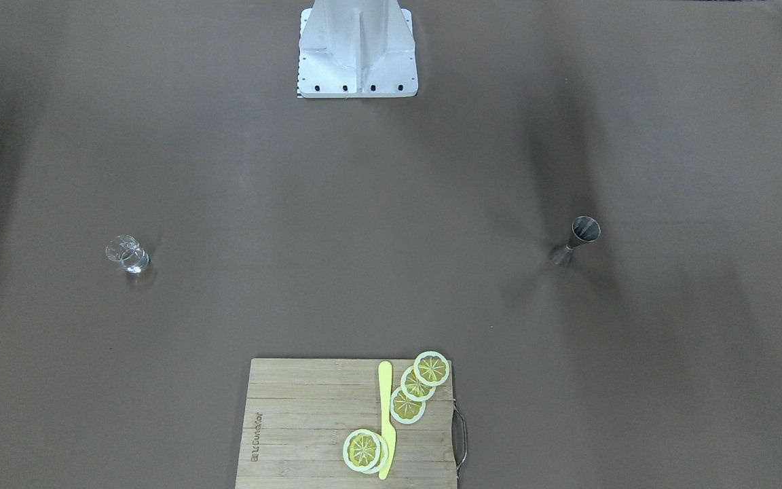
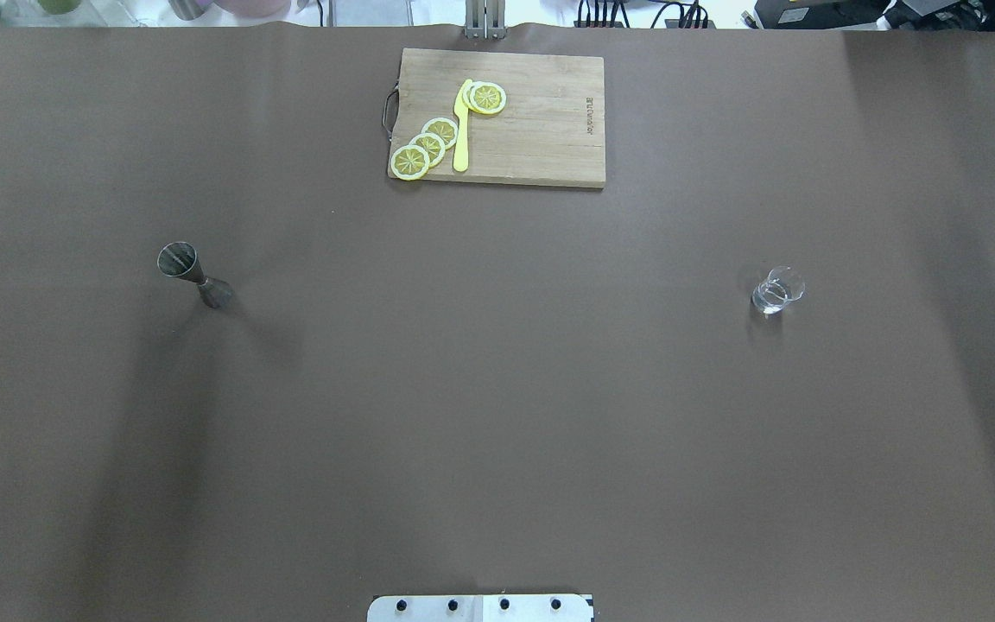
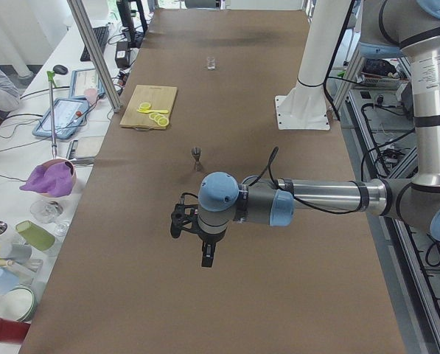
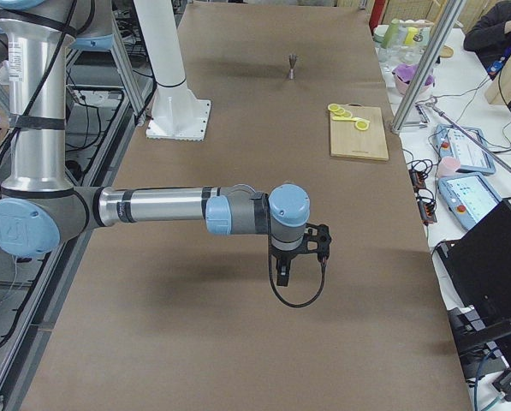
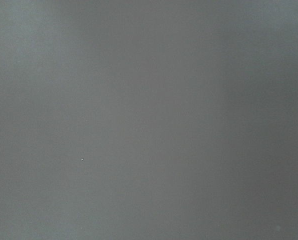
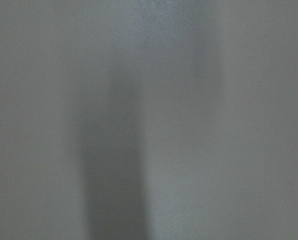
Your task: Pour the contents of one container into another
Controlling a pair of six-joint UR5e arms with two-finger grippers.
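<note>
A steel double-cone jigger stands upright on the brown table, on the robot's left side. On the robot's right side stands a small clear glass. Neither gripper appears in the overhead or front view. The left gripper hangs above the table in the exterior left view, nearer that camera than the jigger. In the exterior right view the right gripper hangs above the table. I cannot tell whether either is open or shut. Both wrist views show only bare table.
A wooden cutting board lies at the table's far edge from the robot, carrying several lemon slices and a yellow knife. The white robot pedestal stands at the near middle. Clutter and operators sit beyond the table's edge.
</note>
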